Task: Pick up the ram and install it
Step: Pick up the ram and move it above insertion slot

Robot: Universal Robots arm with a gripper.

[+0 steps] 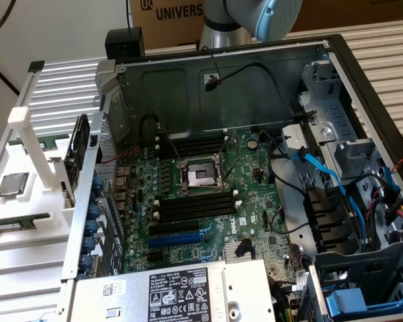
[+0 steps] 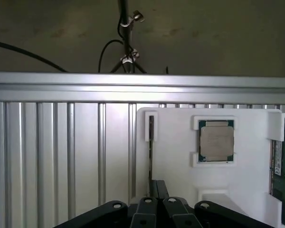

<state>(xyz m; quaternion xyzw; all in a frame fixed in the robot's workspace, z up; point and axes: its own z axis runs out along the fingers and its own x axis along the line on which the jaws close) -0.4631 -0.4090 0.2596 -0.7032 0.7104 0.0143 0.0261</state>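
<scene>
The ram (image 2: 151,142) stands on its edge in a narrow slot of the white tray (image 2: 175,156). It looks like a thin dark strip there. My gripper (image 2: 156,189) is still above that strip. Its two dark fingers are pressed together above it, and the ram's near half is hidden behind them. A second green stick (image 2: 278,166) lies flat at the tray's right edge. In the exterior view the tray (image 1: 33,201) sits at the left of the open computer case. The black memory slots (image 1: 195,204) run beside the CPU socket (image 1: 200,176).
A square silver CPU chip (image 2: 216,140) rests in the tray's middle pocket and also shows as the CPU chip (image 1: 13,184) in the exterior view. Ribbed aluminium table (image 2: 61,156) surrounds the tray. The case wall (image 1: 87,201), loose cables (image 1: 322,174) and a power supply (image 1: 181,292) crowd the motherboard.
</scene>
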